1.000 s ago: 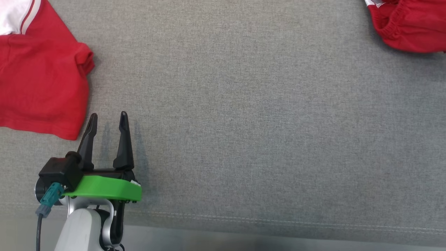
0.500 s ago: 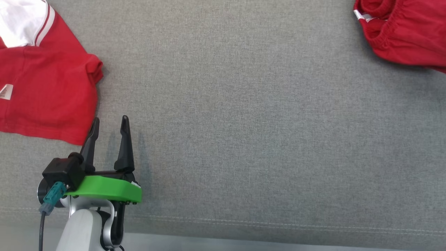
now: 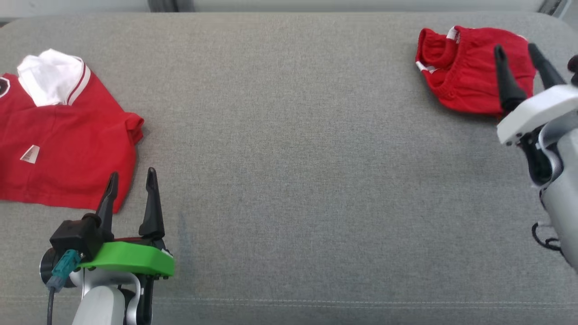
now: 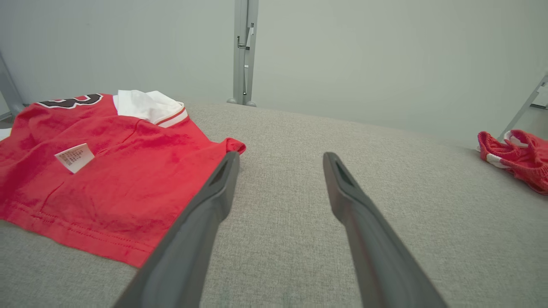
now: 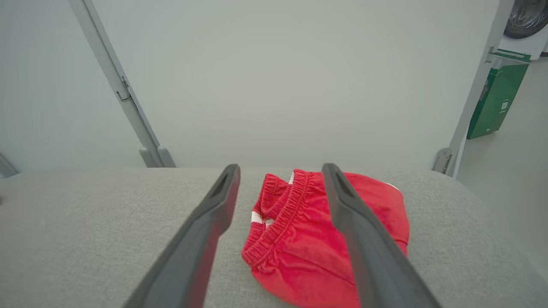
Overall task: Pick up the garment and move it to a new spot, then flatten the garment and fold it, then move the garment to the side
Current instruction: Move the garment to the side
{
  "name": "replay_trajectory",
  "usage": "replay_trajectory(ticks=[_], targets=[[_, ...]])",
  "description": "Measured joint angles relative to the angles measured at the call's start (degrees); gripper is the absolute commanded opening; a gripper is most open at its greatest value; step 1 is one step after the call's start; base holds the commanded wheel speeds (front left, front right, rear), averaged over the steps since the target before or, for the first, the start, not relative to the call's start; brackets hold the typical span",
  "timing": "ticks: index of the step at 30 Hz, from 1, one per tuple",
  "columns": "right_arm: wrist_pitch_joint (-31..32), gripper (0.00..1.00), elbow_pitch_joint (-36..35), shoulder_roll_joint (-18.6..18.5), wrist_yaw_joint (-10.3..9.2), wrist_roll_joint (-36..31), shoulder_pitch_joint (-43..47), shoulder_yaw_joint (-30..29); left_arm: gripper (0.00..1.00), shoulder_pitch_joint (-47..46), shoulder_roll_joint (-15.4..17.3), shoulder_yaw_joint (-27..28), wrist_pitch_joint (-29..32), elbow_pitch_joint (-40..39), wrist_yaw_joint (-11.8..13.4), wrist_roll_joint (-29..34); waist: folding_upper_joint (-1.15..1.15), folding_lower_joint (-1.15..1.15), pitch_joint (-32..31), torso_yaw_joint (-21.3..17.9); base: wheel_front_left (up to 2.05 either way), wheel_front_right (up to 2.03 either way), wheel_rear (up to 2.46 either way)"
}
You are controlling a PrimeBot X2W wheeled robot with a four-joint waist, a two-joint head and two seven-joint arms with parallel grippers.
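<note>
A bunched red garment with an elastic waistband (image 3: 465, 76) lies at the far right of the grey fabric surface (image 3: 289, 158). My right gripper (image 3: 515, 46) hovers over its near side, open and holding nothing; in the right wrist view the garment (image 5: 299, 252) sits between and beyond the spread fingers of that gripper (image 5: 280, 167). A red shirt with a white collar (image 3: 58, 153) lies flat at the left. My left gripper (image 3: 132, 172) stands open just right of its lower corner, also holding nothing. The left wrist view shows the shirt (image 4: 107, 179) left of the gripper (image 4: 281, 155).
A pale wall and grey metal posts (image 4: 244, 51) stand behind the surface's far edge. A green box (image 5: 496, 100) stands on the floor off the right end. The wide middle of the grey surface lies between the two garments.
The head camera has tilted up, so the right garment and the far edge now show, but the red shirt is still cut off at the left. My right gripper has come into view at the right, open. The left gripper has risen a little.
</note>
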Motion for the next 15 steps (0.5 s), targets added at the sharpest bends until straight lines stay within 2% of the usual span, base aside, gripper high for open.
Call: replay_trajectory(ticks=[3, 8, 15], targets=[[-3.1, 1.00, -1.3, 1.6, 0.01, -0.2, 4.4, 1.2, 1.00, 1.1, 0.0, 0.5, 0.0, 0.3, 0.0, 0.0, 0.00, 0.00, -2.4, -0.6, 0.00, 0.00, 0.00], [-2.5, 1.00, -3.8, 5.6, 0.30, 1.1, 11.4, 1.6, 1.00, 3.5, 0.0, 0.9, 0.0, 1.0, -0.5, 0.5, 0.00, 0.00, -6.4, -1.4, 0.00, 0.00, 0.00], [-2.1, 1.00, -9.7, 6.9, 0.49, 0.9, 18.6, 2.2, 1.00, 5.5, 0.0, 1.2, 0.0, -0.5, -1.0, 1.6, 0.00, 0.00, -10.7, -2.7, 0.00, 0.00, 0.00]])
